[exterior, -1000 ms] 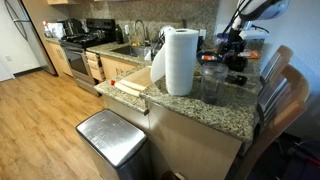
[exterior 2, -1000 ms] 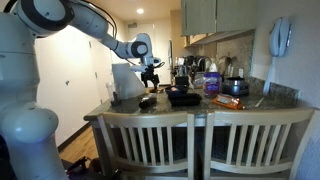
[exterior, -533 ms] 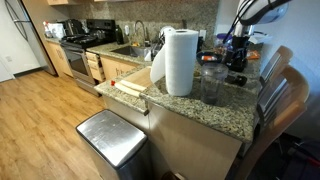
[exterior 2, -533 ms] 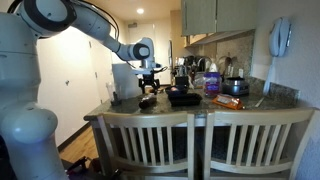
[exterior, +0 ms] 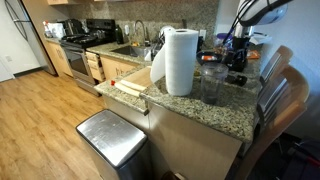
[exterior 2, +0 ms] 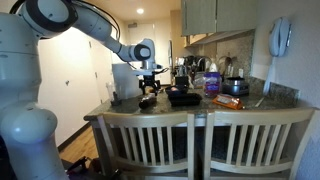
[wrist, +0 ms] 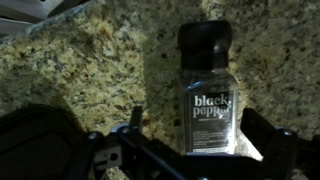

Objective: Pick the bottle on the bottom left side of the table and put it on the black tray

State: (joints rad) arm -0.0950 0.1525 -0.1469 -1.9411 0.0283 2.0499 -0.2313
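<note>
A small clear bottle with a black cap and a "black pepper" label lies on the speckled granite table. In the wrist view my gripper is open, with one finger on each side of the bottle's lower end and a gap to each. In an exterior view my gripper hangs low over the table's near left part, above a small dark object that seems to be the bottle. The black tray sits just to the right of it. My gripper also shows beyond the paper towel roll.
A white paper towel roll and a clear plastic tub stand on the table. A purple bottle and a pot stand behind the tray. Wooden chairs line the edge. A steel bin stands on the floor.
My gripper has come down a little toward the table over the bottle. The bottle and the tray have not moved.
</note>
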